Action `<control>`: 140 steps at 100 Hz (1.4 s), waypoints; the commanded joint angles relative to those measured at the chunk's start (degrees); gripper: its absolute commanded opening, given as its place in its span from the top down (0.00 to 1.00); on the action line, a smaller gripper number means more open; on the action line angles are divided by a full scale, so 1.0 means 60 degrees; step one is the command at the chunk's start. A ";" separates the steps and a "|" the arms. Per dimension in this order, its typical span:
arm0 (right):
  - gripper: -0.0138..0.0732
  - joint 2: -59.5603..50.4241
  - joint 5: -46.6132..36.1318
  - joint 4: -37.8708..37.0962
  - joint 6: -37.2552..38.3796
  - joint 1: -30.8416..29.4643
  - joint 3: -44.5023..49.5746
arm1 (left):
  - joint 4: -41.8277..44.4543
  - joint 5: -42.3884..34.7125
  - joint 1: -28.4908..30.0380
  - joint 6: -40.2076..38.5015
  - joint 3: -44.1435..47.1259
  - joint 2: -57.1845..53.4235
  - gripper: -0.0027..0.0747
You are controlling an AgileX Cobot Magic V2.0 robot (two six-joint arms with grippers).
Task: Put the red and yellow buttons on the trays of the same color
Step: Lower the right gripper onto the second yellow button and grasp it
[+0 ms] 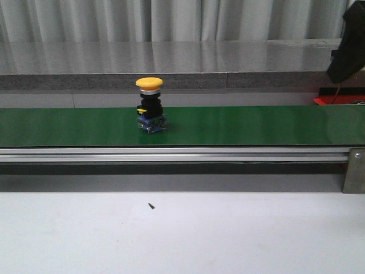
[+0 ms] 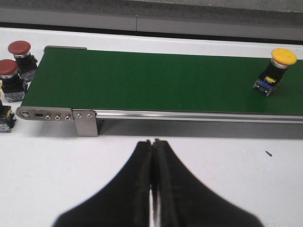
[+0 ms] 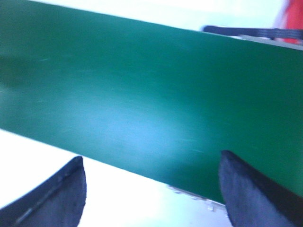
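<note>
A yellow button (image 1: 149, 83) with a black and blue body stands upright on the green conveyor belt (image 1: 239, 125). The left wrist view shows the same yellow button (image 2: 283, 56) far along the belt (image 2: 156, 80). Two red buttons (image 2: 19, 47) (image 2: 7, 68) stand on the white table beside the belt's end. My left gripper (image 2: 153, 143) is shut and empty, well above the white table in front of the belt. My right gripper (image 3: 151, 163) is open and empty, above the belt's edge (image 3: 142, 94). A red tray (image 1: 335, 100) shows at the far right behind the belt. No yellow tray is in view.
The belt's metal side rail (image 1: 171, 154) runs across the front, with a bracket (image 1: 355, 170) at its right. My right arm (image 1: 348, 48) hangs dark at the upper right. A small dark speck (image 1: 151, 205) lies on the white table. Another button body (image 2: 4, 118) is cut off beside the belt's end.
</note>
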 commanded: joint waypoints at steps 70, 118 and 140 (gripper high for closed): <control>0.19 0.2628 0.2109 -0.0007 -0.0710 0.3067 -0.4536 | -0.0069 -0.0630 -0.0064 -0.0066 -0.0249 0.0086 0.99; 0.19 0.3756 0.0565 0.0297 -0.1572 0.3411 -0.4754 | -0.0069 -0.0630 -0.0064 -0.0066 -0.0249 0.0086 0.99; 0.19 0.4011 -0.0020 0.0675 -0.1592 0.3411 -0.4754 | -0.0069 -0.0630 -0.0064 -0.0066 -0.0249 0.0086 0.99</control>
